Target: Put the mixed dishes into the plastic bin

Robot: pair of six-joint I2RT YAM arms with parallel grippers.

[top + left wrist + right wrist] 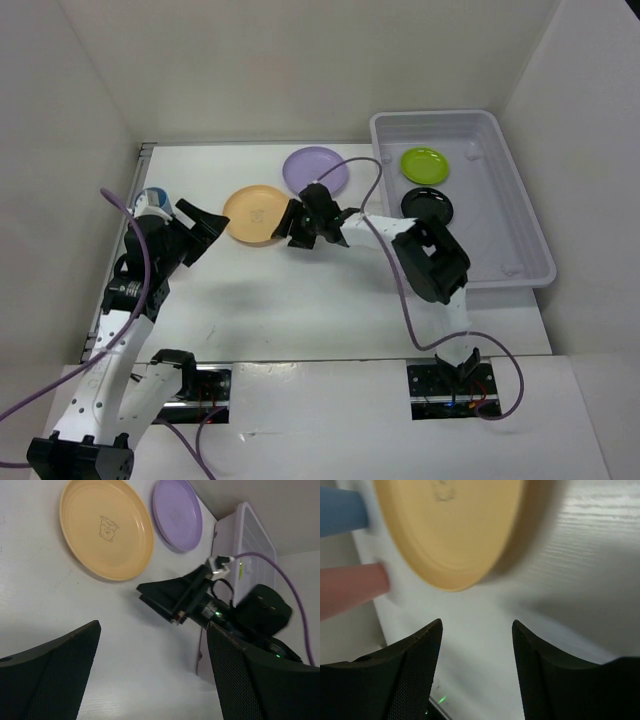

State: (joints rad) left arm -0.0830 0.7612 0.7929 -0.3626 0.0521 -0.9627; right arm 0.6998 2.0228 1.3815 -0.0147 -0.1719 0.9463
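**Right arm lining up on the orange plate; two plates in the bin**

The large translucent pale-lavender plastic bin [490, 225] sits at the upper right of the top view. It holds a small lime green round plate [424, 164] and a small black round plate [428, 205]. On the white table [300, 300], upper centre, lie a pale orange round plastic plate [256, 214] and a lavender round plastic plate [312, 168], near each other but not touching.

My right gripper [300, 225] hangs at the orange plate's right edge, jaws spread with nothing between them. My left gripper [200, 225], at the plate's left, is likewise spread and empty. A blue cup [340, 510] and a salmon-red cup [350, 587] show at the left edge of the right wrist view.

I judge the step in hand is taking the orange plate. The next move calls for working one finger under its low rim, pinching it, then lifting it rightward over the bin wall.

The orange plate carries a small bear-like emblem with an arc of lettering, too small to read.
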